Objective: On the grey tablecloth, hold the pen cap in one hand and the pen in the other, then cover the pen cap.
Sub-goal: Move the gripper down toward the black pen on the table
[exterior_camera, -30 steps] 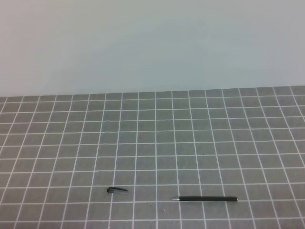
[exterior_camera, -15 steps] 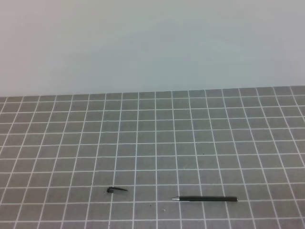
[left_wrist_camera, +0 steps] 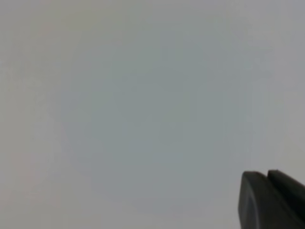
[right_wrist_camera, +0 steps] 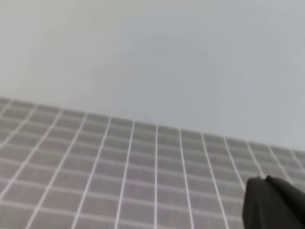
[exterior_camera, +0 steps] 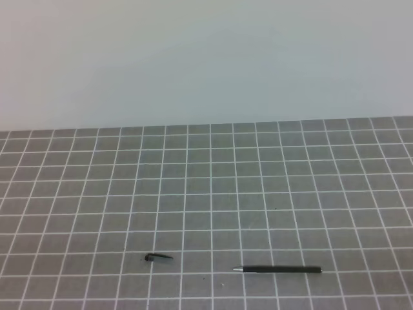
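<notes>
The slim black stick pen (exterior_camera: 279,269) and tiny black tapered cap (exterior_camera: 157,258) lie apart, nearest on the grey gridded tablecloth (exterior_camera: 258,181) covering the desk, one toward each arm. Both arms' fingers (left_wrist_camera: 271,200) (right_wrist_camera: 274,202) are closed, empty.

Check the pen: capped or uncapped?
Uncapped. The pen lies flat on the grey tablecloth, silver tip bare; the pen cap lies apart, left of it.

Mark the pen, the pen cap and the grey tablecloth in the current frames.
pen (exterior_camera: 279,269): exterior high view, middle of the black barrel.
pen cap (exterior_camera: 157,258): exterior high view, middle of the cap body.
grey tablecloth (exterior_camera: 213,174): exterior high view, a bare grid square toward the back.
</notes>
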`<control>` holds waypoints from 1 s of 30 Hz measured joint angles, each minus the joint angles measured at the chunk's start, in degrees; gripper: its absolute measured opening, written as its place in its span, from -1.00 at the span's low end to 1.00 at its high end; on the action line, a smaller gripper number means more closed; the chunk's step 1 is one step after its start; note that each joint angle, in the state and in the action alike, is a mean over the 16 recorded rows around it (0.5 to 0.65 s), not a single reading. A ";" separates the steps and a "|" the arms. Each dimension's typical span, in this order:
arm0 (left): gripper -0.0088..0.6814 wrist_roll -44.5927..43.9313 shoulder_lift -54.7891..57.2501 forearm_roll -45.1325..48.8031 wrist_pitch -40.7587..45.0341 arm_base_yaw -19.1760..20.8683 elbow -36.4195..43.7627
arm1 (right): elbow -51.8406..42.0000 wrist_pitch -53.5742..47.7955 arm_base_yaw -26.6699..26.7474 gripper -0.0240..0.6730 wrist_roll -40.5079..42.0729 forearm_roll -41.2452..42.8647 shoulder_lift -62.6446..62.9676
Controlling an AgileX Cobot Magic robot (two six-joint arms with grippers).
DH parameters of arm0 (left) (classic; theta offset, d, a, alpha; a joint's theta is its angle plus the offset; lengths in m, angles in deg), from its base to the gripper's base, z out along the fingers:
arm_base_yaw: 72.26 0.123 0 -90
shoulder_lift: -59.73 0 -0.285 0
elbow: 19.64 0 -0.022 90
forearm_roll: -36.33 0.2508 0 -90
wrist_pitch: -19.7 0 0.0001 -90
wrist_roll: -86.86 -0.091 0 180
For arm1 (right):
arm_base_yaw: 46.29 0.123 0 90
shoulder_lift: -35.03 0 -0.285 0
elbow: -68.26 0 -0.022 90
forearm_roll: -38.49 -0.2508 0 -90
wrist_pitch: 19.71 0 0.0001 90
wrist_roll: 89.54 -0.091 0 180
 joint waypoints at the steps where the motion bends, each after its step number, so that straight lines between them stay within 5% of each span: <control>1: -0.98 0.84 0.10 -0.13 -0.27 0.00 -0.02 | 0.00 0.83 0.00 -0.92 -0.30 -0.01 0.00; 21: -0.98 6.02 -0.07 5.42 16.79 -0.11 -11.58 | 0.02 18.81 0.00 -0.92 -3.85 -0.62 0.00; 30: -0.98 6.18 0.55 5.42 19.94 -0.11 -12.04 | 4.85 8.35 0.00 -0.92 -4.74 -2.36 -0.04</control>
